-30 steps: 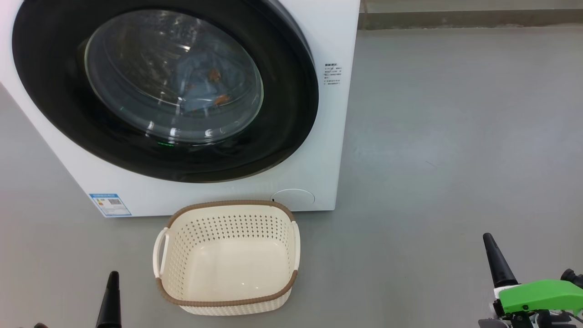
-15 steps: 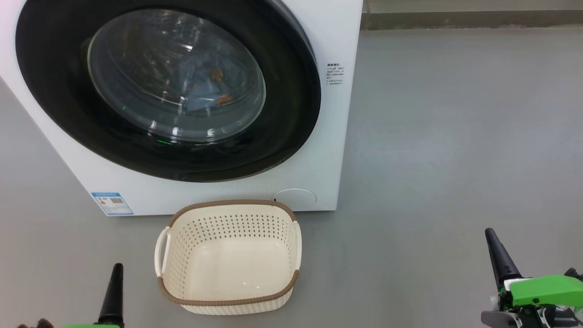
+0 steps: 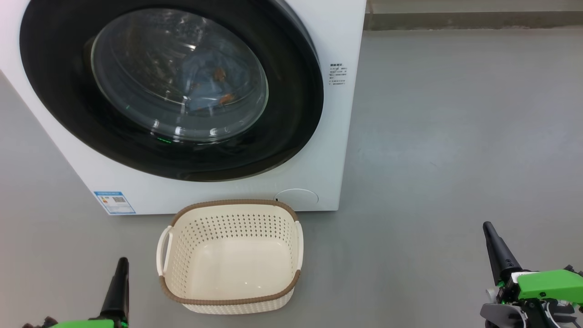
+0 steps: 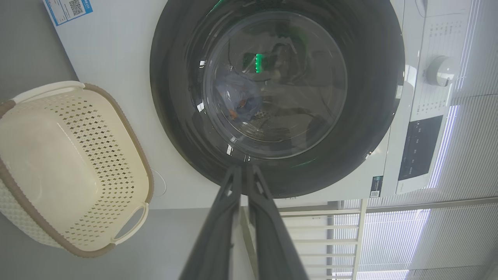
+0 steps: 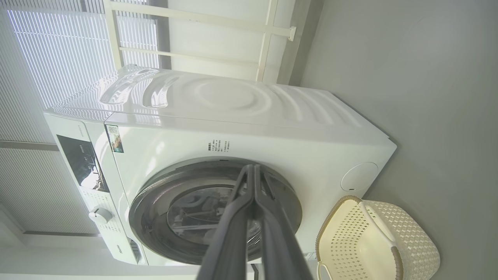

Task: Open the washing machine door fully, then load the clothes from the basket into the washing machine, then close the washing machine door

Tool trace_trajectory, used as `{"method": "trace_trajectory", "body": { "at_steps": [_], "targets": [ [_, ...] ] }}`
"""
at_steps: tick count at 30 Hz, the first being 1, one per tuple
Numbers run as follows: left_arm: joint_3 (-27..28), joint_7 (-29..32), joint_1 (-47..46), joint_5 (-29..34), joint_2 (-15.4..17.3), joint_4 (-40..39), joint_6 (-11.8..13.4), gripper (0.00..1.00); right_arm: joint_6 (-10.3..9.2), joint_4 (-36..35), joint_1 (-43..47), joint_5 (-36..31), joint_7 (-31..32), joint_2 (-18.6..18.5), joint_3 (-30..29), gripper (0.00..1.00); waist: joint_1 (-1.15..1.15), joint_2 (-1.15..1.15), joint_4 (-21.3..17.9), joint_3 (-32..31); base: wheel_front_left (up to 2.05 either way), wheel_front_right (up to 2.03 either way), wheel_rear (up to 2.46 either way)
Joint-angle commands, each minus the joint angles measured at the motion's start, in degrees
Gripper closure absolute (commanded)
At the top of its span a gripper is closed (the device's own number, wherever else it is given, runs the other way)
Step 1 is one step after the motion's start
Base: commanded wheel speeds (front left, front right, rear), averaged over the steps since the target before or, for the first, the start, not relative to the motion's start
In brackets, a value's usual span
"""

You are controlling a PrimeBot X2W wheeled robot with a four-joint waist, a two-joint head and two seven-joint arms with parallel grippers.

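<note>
washing machine door (image 3: 171,86): shut flush on the washing machine (image 3: 339,136) front
clothes (image 3: 207,84): inside the machine, blue fabric seen through the door's glass
basket (image 3: 232,203): upright on floor (image 3: 455,136), just in front of machine's bottom edge, below the door
left hand (image 3: 122,263): fingers together, left of basket, apart from it
right hand (image 3: 488,228): fingers together, well right of basket, over floor

Head looks down, wrists forward; all share the washing machine (image 3: 339,136).
</note>
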Motion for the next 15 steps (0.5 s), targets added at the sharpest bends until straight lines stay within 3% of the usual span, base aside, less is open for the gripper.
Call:
{"method": "trace_trajectory", "body": {
  "at_steps": [1,8,15],
  "targets": [
    [1.91,0.55,-2.87,-1.67,0.58,-1.93,0.02,1.00,0.10,-1.53,-2.60,1.85,0.56,-0.16,0.50,1.00,0.00,0.00,0.04,0.00,0.00,0.00,0.00],
    [2.06,1.67,-3.29,-5.75,0.28,-2.11,0.02,1.00,0.10,-1.57,-3.04,5.60,1.71,0.03,0.12,1.00,0.00,0.00,0.21,-0.02,0.00,0.00,0.00],
    [2.06,1.67,-3.29,-5.75,0.28,-2.11,0.02,1.00,0.10,-1.56,-3.04,5.57,1.74,0.06,0.09,1.00,0.00,0.00,0.21,-0.02,0.00,0.00,0.00]
  ]
}}
